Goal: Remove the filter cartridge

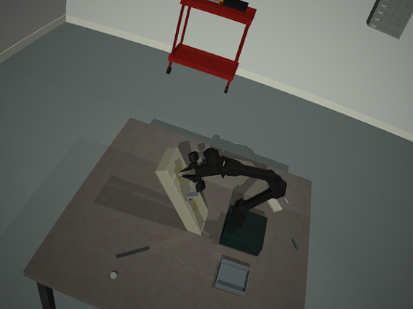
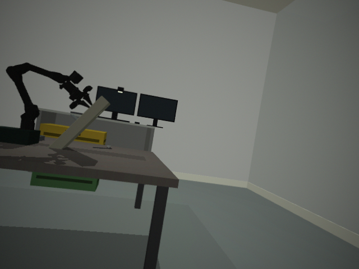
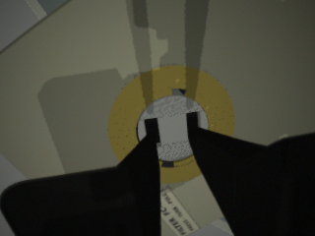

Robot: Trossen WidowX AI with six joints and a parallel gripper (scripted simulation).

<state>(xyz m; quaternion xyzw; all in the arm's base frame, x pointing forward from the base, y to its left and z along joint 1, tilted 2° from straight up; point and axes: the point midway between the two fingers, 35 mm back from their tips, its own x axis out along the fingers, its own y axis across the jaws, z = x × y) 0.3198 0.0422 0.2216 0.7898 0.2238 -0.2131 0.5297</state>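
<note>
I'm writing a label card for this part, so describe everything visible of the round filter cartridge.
The round filter cartridge shows only its pale grey, disc-like face, speckled in places and perhaps plastic. Two short dark slots lie side by side on it, one at each fingertip of the hand; whether the tips have entered them or touch the face is unclear. It sits in the leaning cream panel, inside a yellow ring. Its body is hidden.

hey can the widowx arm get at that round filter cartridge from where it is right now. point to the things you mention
Probably yes: the gripper [image 1: 180,174] [image 3: 171,137] has its two fingertips over the slots of the cartridge [image 3: 173,132], and nothing visible blocks the way. Whether the tips are inside the slots, I cannot tell.
</note>
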